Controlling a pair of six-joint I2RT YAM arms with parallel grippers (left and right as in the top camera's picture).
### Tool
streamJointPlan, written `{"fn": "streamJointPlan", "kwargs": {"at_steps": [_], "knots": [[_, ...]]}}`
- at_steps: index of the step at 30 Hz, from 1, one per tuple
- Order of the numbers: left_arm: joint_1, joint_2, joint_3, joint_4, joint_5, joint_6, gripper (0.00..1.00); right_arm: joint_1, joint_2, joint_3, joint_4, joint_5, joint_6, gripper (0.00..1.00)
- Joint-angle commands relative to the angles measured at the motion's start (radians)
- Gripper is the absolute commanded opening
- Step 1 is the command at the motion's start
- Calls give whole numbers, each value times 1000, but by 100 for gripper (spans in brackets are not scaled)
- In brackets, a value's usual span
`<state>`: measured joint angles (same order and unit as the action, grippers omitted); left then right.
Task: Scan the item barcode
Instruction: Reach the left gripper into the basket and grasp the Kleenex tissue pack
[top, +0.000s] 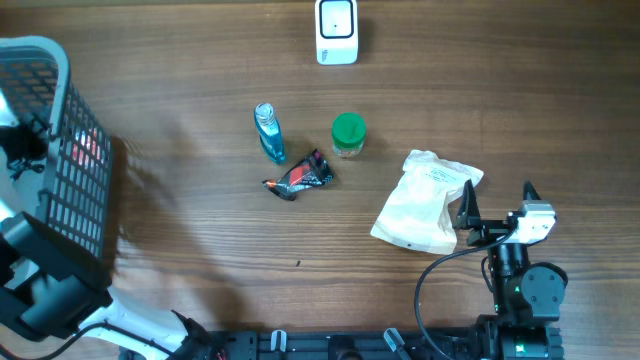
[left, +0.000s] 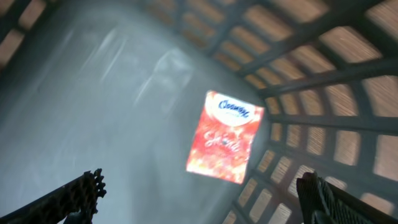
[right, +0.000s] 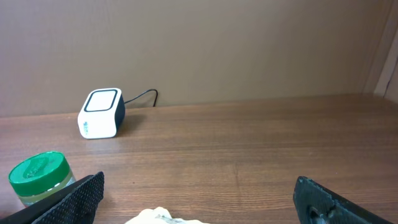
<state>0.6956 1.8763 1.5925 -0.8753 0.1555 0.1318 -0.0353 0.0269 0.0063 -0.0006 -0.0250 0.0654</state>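
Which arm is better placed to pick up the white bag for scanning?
Right. The right gripper, open, is at the bag edge, facing the scanner. The left gripper is open inside the basket, over a red packet.

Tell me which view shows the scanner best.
Right wrist: the scanner appears large, with its window, side and cable visible. Overhead shows the scanner small, from the top only. Left wrist misses it.

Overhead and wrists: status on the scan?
Left hand open in basket, over red packet. Right hand open, empty, beside white pouch. Nothing on barcode scanner.
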Motion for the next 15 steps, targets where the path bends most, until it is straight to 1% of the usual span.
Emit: {"fn": "streamJointPlan", "kwargs": {"at_steps": [1,3,7,8,9,10,15], "knots": [[-27,-3,-6,30,43,147,100,4,-6,-1,3,-5,-10,100],[-32,20,-6,42,19,153,100,4,-6,-1,3,-5,-10,100],[-31,84,-6,71,15,153,100,4,-6,-1,3,-5,-10,100],[-31,100,-6,76,17,143,100,4,-6,-1,3,-5,-10,100],[-31,112,-6,74,28,107,100,4,-6,-1,3,-5,-10,100],[-31,124,-6,72,59,93,100,4,-6,-1,3,-5,-10,100],[-31,171,-6,91,65,128,100,4,-6,-1,3,-5,-10,100]]}}
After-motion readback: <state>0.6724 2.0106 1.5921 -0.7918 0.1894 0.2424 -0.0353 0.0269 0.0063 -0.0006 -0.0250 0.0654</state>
